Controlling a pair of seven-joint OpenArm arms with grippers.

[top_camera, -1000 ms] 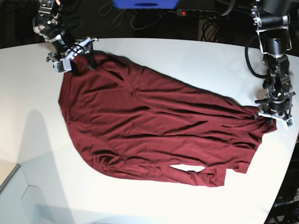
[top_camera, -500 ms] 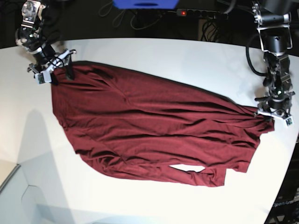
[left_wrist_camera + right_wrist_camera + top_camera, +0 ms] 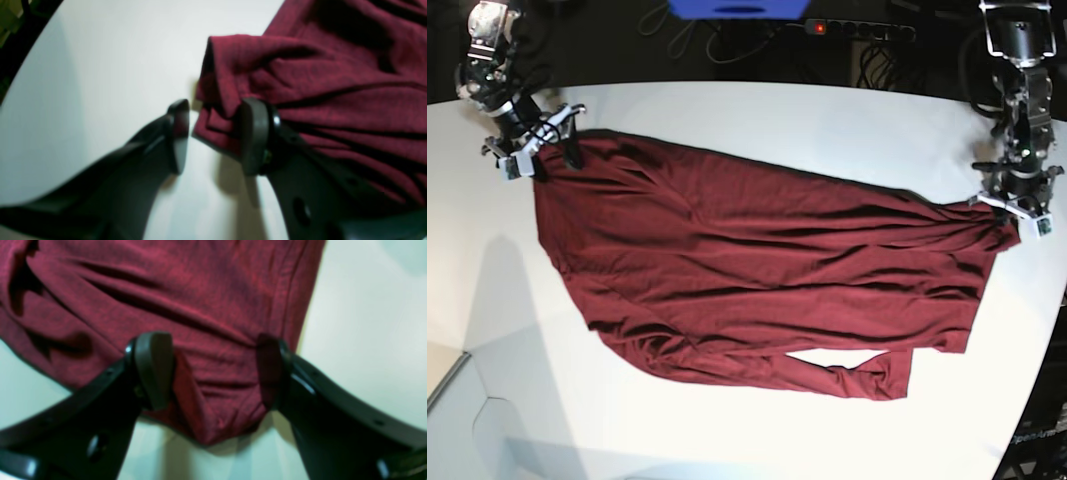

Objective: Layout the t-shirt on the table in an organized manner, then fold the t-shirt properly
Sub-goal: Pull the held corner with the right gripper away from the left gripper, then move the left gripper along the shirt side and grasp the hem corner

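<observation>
The dark maroon t-shirt (image 3: 757, 270) lies spread across the white table (image 3: 757, 110), stretched from back left to right, with one sleeve folded along its near edge. My right gripper (image 3: 549, 160) is at the shirt's back-left corner. In the right wrist view its jaws (image 3: 213, 373) stand wide apart, fingertips down on the t-shirt's corner (image 3: 206, 306). My left gripper (image 3: 1012, 212) sits at the shirt's far right corner. The left wrist view shows a bunched fold of the t-shirt (image 3: 300, 66) loose between that gripper's (image 3: 215, 133) fingers.
The table's curved edge runs close past the left gripper on the right. A black power strip (image 3: 857, 28) with a red switch, cables and a blue object (image 3: 737, 8) lie behind the table's far edge.
The right gripper dragged the shirt's back-left corner further left, then held still. The left gripper moved toward the back with the right corner, pulling the shirt tauter, and its jaws narrowed.
</observation>
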